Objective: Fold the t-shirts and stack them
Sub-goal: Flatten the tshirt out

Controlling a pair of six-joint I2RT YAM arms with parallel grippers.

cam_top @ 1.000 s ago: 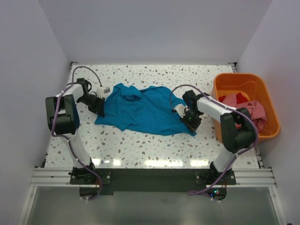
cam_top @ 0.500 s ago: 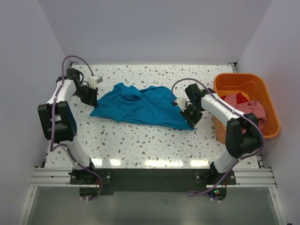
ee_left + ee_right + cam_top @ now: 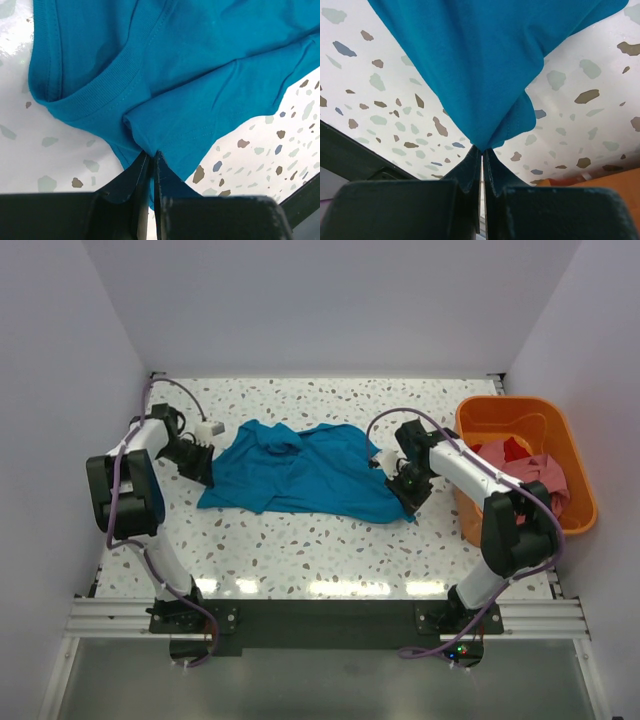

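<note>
At the tips of the left gripper (image 3: 150, 155), the jaws were pressed together on a pinched fold of the teal-blue t-shirt (image 3: 190, 60), with only a hairline gap between them. Just past that pinch, to its left, the ribbed neckband (image 3: 100, 90) curved away with its double row of stitching clear. The shirt's far side ran out of the wrist view. The speckled terrazzo table (image 3: 260, 150) showed on either side of the fingers.

The right gripper (image 3: 482, 149) was likewise clamped shut, on a bunched point of the same cloth. The fabric fanned out ahead of it and was cut off at the top edge. A sliver of orange sat at the lower right corner, too little to read.

From above, the shirt (image 3: 300, 470) lay rumpled and stretched between the left gripper (image 3: 200, 465) and the right gripper (image 3: 405, 488). Its folds hid the sleeves and much of the hem.

Out beyond the right gripper's outer side stood the orange tub (image 3: 500, 405), its near wall partly hidden by the arm. A pink shirt (image 3: 545, 480) and a red shirt (image 3: 510, 450) were heaped inside, and their shapes were hard to make out.
</note>
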